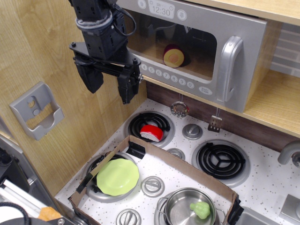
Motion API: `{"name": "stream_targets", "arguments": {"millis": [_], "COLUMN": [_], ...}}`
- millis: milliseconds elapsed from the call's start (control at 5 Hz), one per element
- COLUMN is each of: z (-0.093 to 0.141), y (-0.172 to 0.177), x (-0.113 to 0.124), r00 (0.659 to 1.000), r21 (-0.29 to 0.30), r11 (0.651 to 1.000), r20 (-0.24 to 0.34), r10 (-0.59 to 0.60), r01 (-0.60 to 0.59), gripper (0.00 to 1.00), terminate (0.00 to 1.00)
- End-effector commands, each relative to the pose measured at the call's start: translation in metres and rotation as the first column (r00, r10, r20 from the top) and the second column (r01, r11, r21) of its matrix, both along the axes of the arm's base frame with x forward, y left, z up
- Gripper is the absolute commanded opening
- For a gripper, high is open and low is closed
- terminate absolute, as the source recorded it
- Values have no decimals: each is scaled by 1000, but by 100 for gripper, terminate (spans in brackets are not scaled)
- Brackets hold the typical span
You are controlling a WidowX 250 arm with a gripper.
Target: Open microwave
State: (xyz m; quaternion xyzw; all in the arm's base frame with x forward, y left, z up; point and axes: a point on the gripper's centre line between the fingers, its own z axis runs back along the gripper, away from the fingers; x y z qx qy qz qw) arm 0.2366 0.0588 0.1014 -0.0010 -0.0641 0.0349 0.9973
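The grey-silver toy microwave [206, 51] hangs at the top right, its clear window door shut. A chunky silver loop handle [230, 70] is on the door's right side. A row of round buttons [171, 77] runs along the bottom and a clock display [161, 9] reads 12:30. A round red and yellow toy food [173, 56] sits inside. My black gripper [110, 86] hangs open and empty at the microwave's left end, in front of the wooden wall, far left of the handle.
Below is a toy stove [262, 187] with coil burners [220, 160]. A red toy [152, 132] lies on the back left burner. A cardboard wall [187, 166] frames a green plate [117, 176] and a steel pot [185, 208] holding a green toy. A grey wall holder [36, 112] is at left.
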Motion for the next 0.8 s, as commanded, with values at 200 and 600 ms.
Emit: {"name": "stream_targets", "arguments": {"millis": [200,600], "z": [5,3], "y": [-8,-47], "x": [4,26], "r00": [1000,998], "r21": [7,20], "r11": [1000,999], "r20": [12,60], "r10": [-15,-34], "r01": [15,33], "gripper": [100,100], "terminate": [0,0]}}
